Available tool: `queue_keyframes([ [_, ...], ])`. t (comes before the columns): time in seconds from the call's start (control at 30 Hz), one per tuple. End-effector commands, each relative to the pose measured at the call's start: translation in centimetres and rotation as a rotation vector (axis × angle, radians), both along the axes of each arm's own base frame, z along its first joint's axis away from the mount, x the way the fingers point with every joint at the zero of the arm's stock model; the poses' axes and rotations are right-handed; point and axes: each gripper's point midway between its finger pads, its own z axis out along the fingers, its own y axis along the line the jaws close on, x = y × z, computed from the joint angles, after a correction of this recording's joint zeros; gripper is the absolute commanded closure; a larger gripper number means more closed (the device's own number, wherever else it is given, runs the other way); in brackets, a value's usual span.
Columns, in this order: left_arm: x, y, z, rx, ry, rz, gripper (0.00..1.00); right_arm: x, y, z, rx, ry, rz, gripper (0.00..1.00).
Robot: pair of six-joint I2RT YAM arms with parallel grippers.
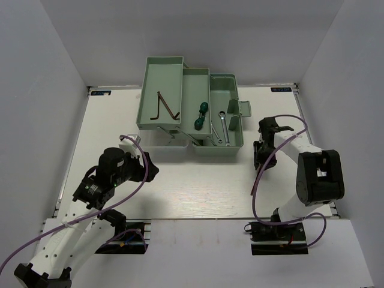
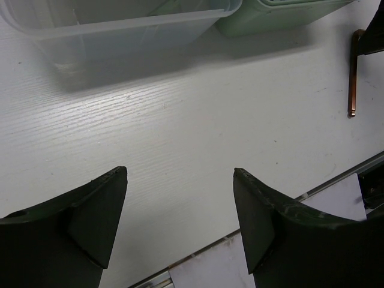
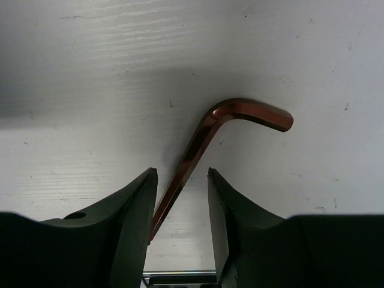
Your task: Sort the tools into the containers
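Observation:
The mint-green toolbox (image 1: pixel 231 84) stands open at the back of the table. Its left tray (image 1: pixel 150 72) holds dark hex keys (image 1: pixel 163 109). The middle tray (image 1: pixel 191 81) holds two green-handled screwdrivers (image 1: pixel 200 116), and the base bin holds silver wrenches (image 1: pixel 222 125). One reddish-brown hex key (image 3: pixel 201 141) lies flat on the table. My right gripper (image 3: pixel 182 174) is open, its fingers either side of the key's long arm with a gap left over. That key (image 2: pixel 353 75) also shows at the right of the left wrist view. My left gripper (image 2: pixel 180 174) is open over bare table, holding nothing.
A clear plastic bin stands under the toolbox's left tray, just ahead of my left gripper. The table's near edge, with a metal rail (image 2: pixel 336 180), runs close behind both grippers. White walls enclose the table on three sides.

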Motion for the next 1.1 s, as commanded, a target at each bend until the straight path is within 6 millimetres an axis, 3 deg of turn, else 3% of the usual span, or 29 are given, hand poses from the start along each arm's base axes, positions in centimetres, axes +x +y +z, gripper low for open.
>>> queue_keyframes([
  [0.0,0.3,0.0,0.3,-0.011,-0.024,0.007,0.19,0.7,-0.4,-0.3,0.014,-0.003,-0.039,0.55],
  [0.37,0.3,0.0,0.3,-0.011,-0.024,0.007,0.19,-1.6,-0.2,-3.1,0.000,0.064,-0.043,0.61],
  [0.5,0.3,0.0,0.3,-0.011,-0.024,0.007,0.19,-1.6,0.0,-3.4,0.016,0.062,-0.047,0.71],
  [0.7,0.3,0.0,0.3,-0.011,-0.024,0.007,0.19,-1.2,0.4,-3.4,0.037,0.057,-0.053,0.98],
  [0.93,0.3,0.0,0.3,-0.011,-0.024,0.007,0.19,0.9,0.3,-0.7,0.095,-0.061,-0.071,1.00],
  [1.03,0.3,0.0,0.3,-0.011,-0.024,0.007,0.19,2.5,1.0,2.3,0.161,-0.154,-0.037,1.00],
  [1.07,0.3,0.0,0.3,-0.011,-0.024,0.007,0.19,2.9,1.3,4.2,0.177,-0.219,-0.006,1.00],
])
